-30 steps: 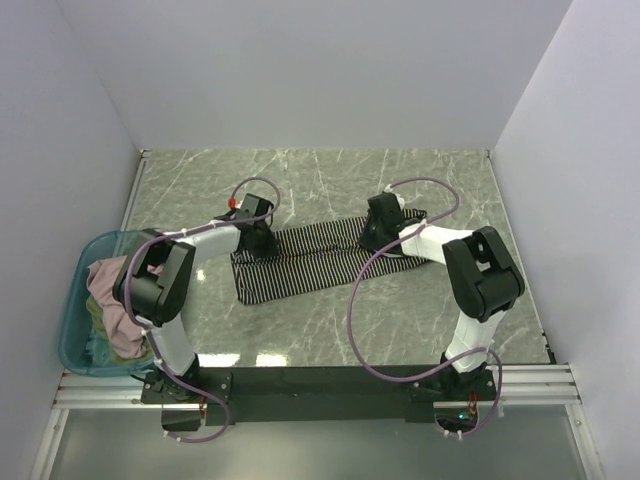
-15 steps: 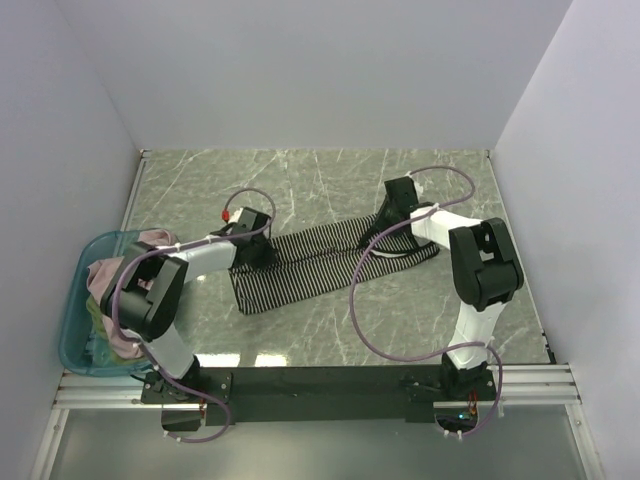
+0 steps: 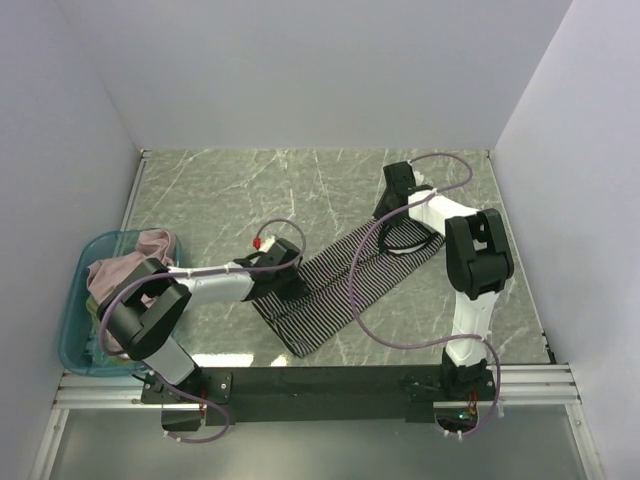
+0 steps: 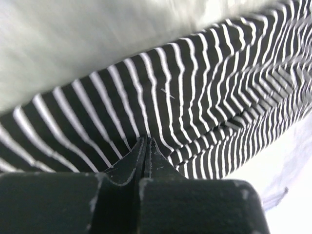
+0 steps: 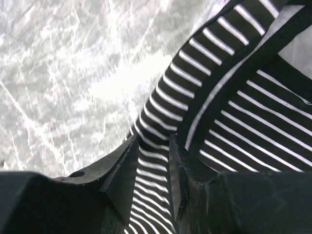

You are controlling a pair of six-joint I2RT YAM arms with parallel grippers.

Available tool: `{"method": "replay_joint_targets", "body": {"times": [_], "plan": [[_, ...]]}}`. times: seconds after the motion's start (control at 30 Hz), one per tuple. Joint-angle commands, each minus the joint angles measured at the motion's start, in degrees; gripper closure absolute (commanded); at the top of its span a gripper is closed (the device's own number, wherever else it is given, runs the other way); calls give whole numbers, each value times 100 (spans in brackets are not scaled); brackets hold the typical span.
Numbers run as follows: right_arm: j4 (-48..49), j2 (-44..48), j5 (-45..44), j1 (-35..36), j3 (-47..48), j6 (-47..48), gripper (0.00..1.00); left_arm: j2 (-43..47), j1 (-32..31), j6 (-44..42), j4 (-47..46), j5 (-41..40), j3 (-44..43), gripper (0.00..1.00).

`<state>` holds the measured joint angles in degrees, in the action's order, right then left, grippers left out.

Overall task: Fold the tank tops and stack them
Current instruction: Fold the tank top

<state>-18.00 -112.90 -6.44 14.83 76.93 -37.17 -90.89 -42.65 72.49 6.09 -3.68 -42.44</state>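
**Striped tank top** point(image 3: 345, 280): soft knit with fine black-and-white stripes and dark binding at the neck and armholes. It lies as a long, narrow band running diagonally across the middle of the tabletop point(image 3: 220, 190). Its hem end points to the near edge and its straps to the far right.

**Left tool** point(image 4: 146, 142): fingers pressed together, nipping a fold of the striped cloth at the band's left edge. The cloth puckers into ripples beside the tips.

**Right tool** point(image 5: 153, 163): jaws stand apart at the strap end, and a striped shoulder strap passes between them.

**Tabletop**: grey-green marbled slab, glossy, walled on three sides. Bare stone lies behind the band and to its near right. The strap end sits near the right wall.

**Teal tub** point(image 3: 68, 340): translucent plastic at the left edge, well apart from the band. It holds a crumpled dusty-pink top point(image 3: 150, 245) that spills over the rim.
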Motion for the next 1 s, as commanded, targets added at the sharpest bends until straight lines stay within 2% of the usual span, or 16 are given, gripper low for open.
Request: {"method": "replay_joint_targets", "body": {"times": [0.0, 0.07, 0.17, 0.27, 0.47, 0.57, 0.6, 0.7, 0.73, 0.8, 0.97], "plan": [[-511, -241, -138, -59, 489, 166, 62, -253, -278, 222, 200, 316, -53, 99], [-643, -250, -226, -50, 666, 175, 63, -420, -340, 117, 165, 463, -203, 99], [-355, 171, -410, -120, 403, 227, 60, -517, -463, -190, 34, 587, -589, 99], [-405, 452, -542, -296, 454, 332, 58, -578, -577, -672, 59, 746, -915, 94], [-713, 856, -744, -490, 851, 263, 56, -798, -674, -1516, 769, 746, -1959, 83], [-530, 1443, -754, -464, 211, -8, 55, -764, -674, -2009, 1348, 378, -2347, 79], [-442, 1629, -789, -446, -43, -79, 55, -755, -665, -2158, 1508, 99, -2601, 74], [-389, 2315, -1122, -349, -1054, -405, 55, -904, -657, -2765, 2221, -597, -3174, 73], [-397, 2456, -1149, -341, -1466, -466, 55, -939, -656, -3175, 2239, -598, -3218, 71], [-459, 2816, -1237, -314, -1820, -721, 55, -1176, -656, -3433, 2649, -791, -3516, 72], [-380, 3230, -1308, -200, -2612, -1072, 55, -1790, -665, -4584, 3056, -380, -3999, 62]]}}
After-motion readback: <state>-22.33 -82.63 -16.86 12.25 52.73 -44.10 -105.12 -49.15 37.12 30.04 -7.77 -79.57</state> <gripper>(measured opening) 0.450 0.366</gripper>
